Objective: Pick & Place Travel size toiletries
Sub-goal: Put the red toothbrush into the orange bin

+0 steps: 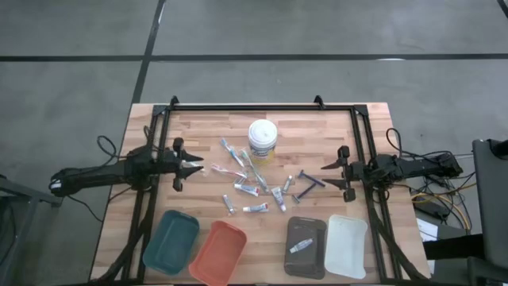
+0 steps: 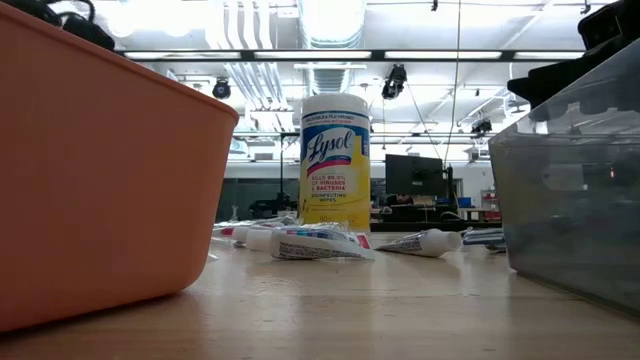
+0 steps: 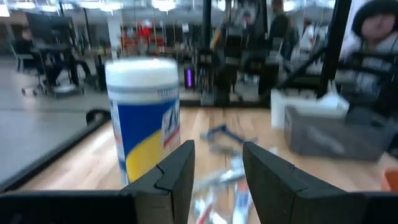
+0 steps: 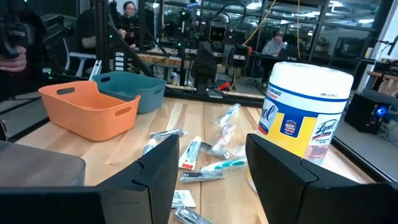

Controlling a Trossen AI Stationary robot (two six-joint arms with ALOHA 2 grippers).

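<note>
The toiletries [image 1: 254,187] lie scattered flat on the wooden table's middle: silvery-white tubes [image 1: 244,187], pastel toothbrushes [image 1: 228,169] and dark razors [image 1: 311,179]. One more tube [image 1: 300,245] lies in the dark grey tray [image 1: 305,230]. The low view shows tubes [image 2: 320,245] lying before the tub. My left gripper [image 1: 198,165] hovers open at the pile's left side; its wrist view [image 3: 217,155] shows nothing between the fingers. My right gripper [image 1: 327,174] is open at the pile's right side, just beyond the razors, also empty [image 4: 211,146].
A white-lidded Lysol tub [image 1: 263,141] stands upright behind the pile. Along the near edge sit a teal tray [image 1: 171,241], an orange tray [image 1: 218,252], the grey tray and a white tray [image 1: 346,245]. A black frame [image 1: 262,106] borders the table. People show in the room beyond.
</note>
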